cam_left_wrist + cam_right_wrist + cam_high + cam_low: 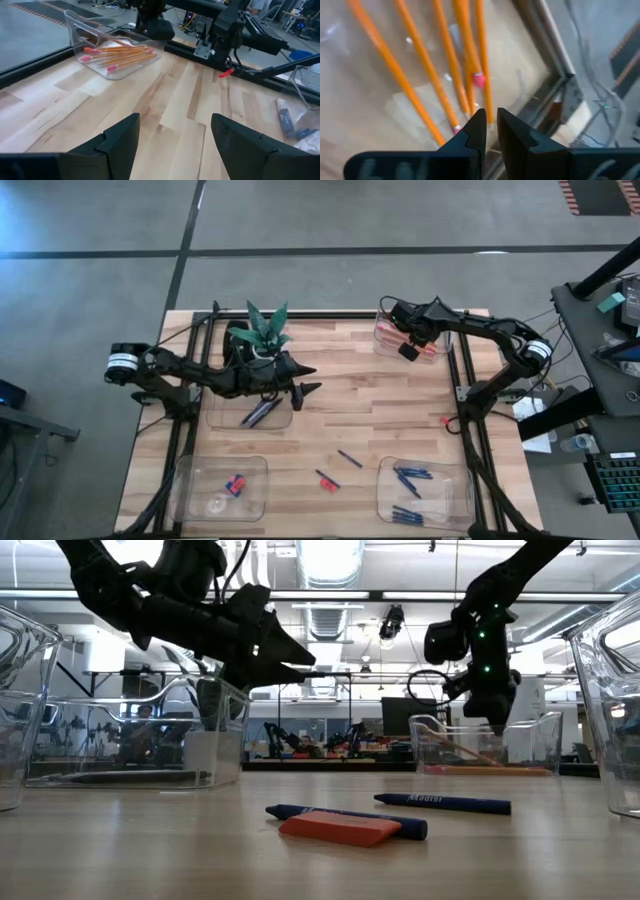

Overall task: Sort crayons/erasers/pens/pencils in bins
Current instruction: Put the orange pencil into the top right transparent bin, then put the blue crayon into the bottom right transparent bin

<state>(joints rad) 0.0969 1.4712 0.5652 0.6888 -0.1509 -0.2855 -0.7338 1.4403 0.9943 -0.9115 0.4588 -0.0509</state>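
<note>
Sorting mid-run. High view: right gripper (409, 350) nearly closed, empty, over upper-right bin (385, 340) of pencils (425, 347); left gripper (305, 380) half open, near the centre. Low view: eraser (340, 829) on desk (150, 840), centre. Guess eraser's next.

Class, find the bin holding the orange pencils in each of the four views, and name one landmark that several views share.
High view: pencil bin at the table's far right corner, under the right gripper.
Low view: right of centre in the background, pencil bin beneath that gripper.
Left wrist view: pencil bin far across the table.
Right wrist view: only the orange pencils on its floor.
Shared landmark: the right gripper.
</note>
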